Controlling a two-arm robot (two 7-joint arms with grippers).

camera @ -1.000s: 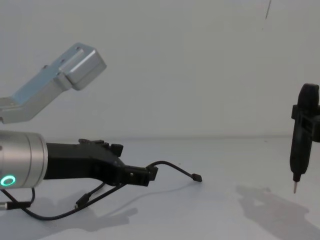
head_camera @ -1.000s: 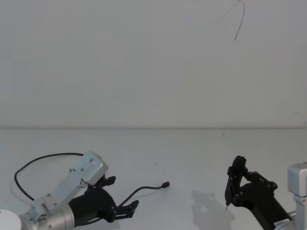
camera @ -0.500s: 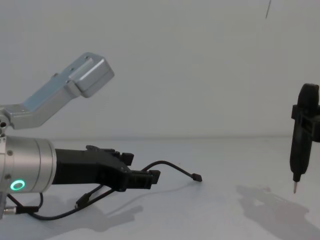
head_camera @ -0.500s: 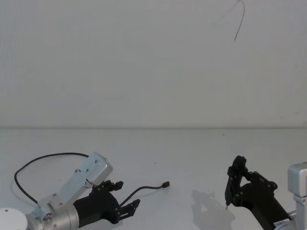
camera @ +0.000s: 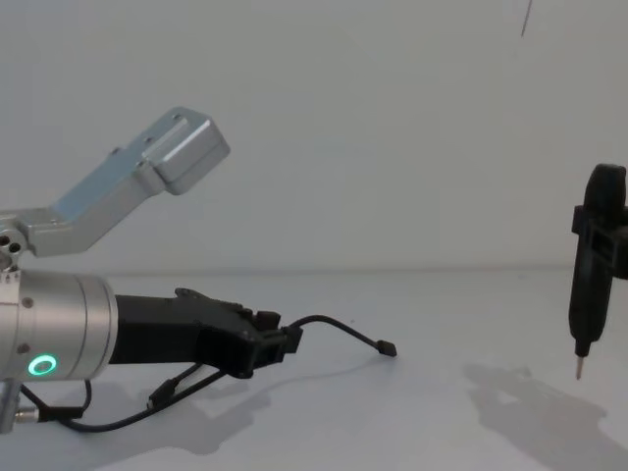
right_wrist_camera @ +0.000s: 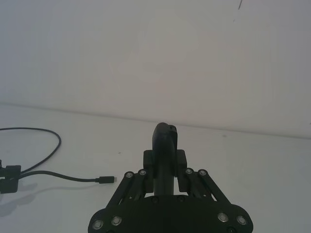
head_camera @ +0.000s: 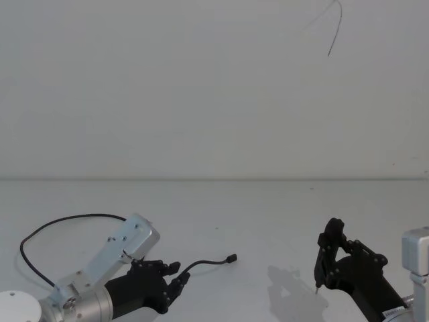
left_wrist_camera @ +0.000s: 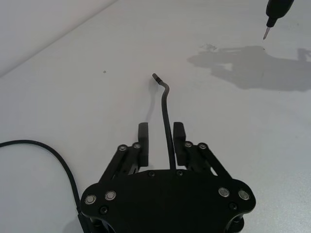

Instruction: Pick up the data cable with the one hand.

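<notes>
The left end effector is hovering low over the desk near its front left corner. Its two fingers are standing apart, open, with the data cable running through the gap between them, closer to one finger than the other and, as far as I can judge, not yet pinched. The cable is lying on the desk: a wide loop is sweeping out toward the left edge, a stretch is passing under the palm, and the free end is leading straight out past the fingertips. It is ending in a small plug that is resting on the surface toward the middle of the desk. That free stretch is running lengthwise along the line of the fingers, so it is crossing their closing direction squarely. The coming move is probably calling for little more than a squeeze and a lift, with the thin cord centred so that it is not slipping out beside a finger. The right end effector is sitting well apart by the front right corner, clamped on a black pin-tipped tool, so the left arm is by far the nearer one.
</notes>
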